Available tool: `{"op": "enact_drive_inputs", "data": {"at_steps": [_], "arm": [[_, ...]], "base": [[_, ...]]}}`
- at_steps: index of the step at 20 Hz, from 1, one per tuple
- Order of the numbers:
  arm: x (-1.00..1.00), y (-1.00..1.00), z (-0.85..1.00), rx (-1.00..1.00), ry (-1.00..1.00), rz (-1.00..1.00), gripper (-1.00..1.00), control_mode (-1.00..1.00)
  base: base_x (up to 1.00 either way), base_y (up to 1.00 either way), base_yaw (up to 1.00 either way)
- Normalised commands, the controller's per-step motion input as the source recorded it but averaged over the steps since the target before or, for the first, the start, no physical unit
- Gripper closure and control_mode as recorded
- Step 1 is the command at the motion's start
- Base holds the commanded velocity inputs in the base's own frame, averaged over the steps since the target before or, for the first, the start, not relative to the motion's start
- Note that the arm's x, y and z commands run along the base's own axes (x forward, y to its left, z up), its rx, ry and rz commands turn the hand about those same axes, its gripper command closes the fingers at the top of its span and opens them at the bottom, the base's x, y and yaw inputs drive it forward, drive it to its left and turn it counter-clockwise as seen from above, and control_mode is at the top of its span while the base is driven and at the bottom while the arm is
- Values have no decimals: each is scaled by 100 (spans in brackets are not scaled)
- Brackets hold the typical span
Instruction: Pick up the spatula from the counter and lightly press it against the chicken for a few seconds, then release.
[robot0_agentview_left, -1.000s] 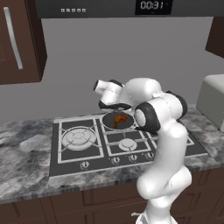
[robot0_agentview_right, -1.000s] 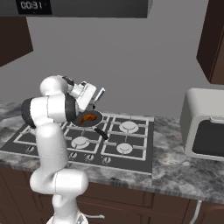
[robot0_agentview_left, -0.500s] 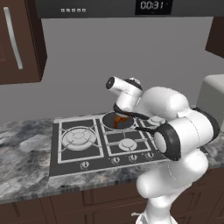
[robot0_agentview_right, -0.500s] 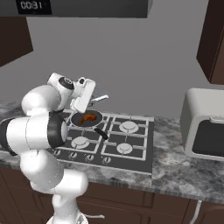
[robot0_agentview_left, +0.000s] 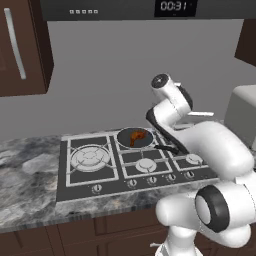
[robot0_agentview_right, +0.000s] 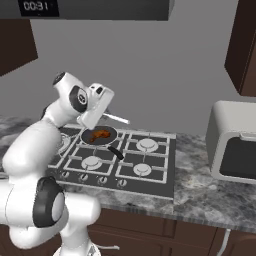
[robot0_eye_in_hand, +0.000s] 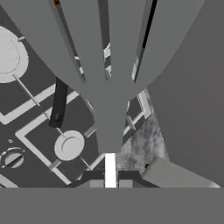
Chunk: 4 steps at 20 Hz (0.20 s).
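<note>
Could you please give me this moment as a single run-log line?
gripper: shut on spatula | spatula: above stove, apart from chicken | chicken: in pan

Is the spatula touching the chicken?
No, the spatula juts sideways from the gripper in mid-air, clear of the chicken in the pan.

Lit digits "00:31" on the clock display (robot0_agentview_left: 173, 6) of the dark appliance above the cooktop (robot0_agentview_left: 112, 167)

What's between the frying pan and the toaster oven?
Right base view: from the frying pan, the cooktop's back right burner, then a bare strip of granite counter up to the toaster oven.
</note>
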Motion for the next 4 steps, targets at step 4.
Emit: {"op": "enact_drive_inputs", "data": {"at_steps": [4], "arm": [[-71,-9,69,38,-4,0,100,-100]], "base": [[0,0,0]]}}
